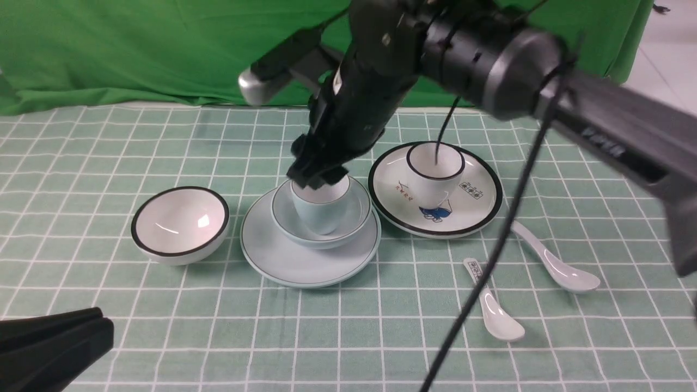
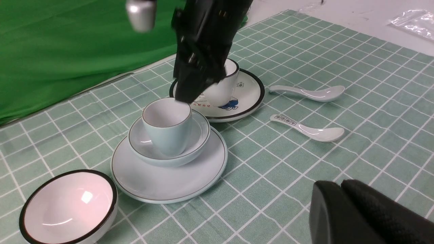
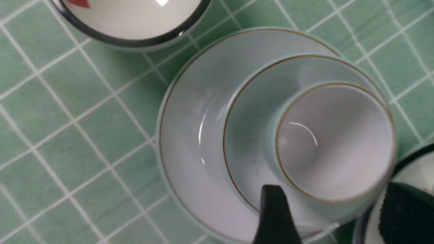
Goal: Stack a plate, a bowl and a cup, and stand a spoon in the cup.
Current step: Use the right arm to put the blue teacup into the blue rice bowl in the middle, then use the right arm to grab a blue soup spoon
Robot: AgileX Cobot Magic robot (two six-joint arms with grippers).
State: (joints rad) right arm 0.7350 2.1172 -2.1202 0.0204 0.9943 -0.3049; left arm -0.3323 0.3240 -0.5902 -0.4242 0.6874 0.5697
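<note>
The pale blue cup (image 1: pixel 321 215) stands upright in the pale blue bowl (image 1: pixel 354 218), which sits on the large pale blue plate (image 1: pixel 283 261). My right gripper (image 1: pixel 318 177) hangs just over the cup's far rim. In the right wrist view that gripper (image 3: pixel 334 195) is open, its fingers wide on either side of the cup (image 3: pixel 335 142), with a gap showing at one finger. The plain white spoon (image 1: pixel 555 264) lies on the cloth to the right. My left gripper (image 1: pixel 103 321) is held high at the near left, shut on nothing.
A black-rimmed white bowl (image 1: pixel 179 223) sits left of the stack. Right of it, a black-rimmed printed plate (image 1: pixel 468 215) carries a black-rimmed cup (image 1: pixel 435 174). A spoon with a marked handle (image 1: pixel 493 307) lies near the plain one. The right arm's cable (image 1: pixel 490 256) hangs across both spoons.
</note>
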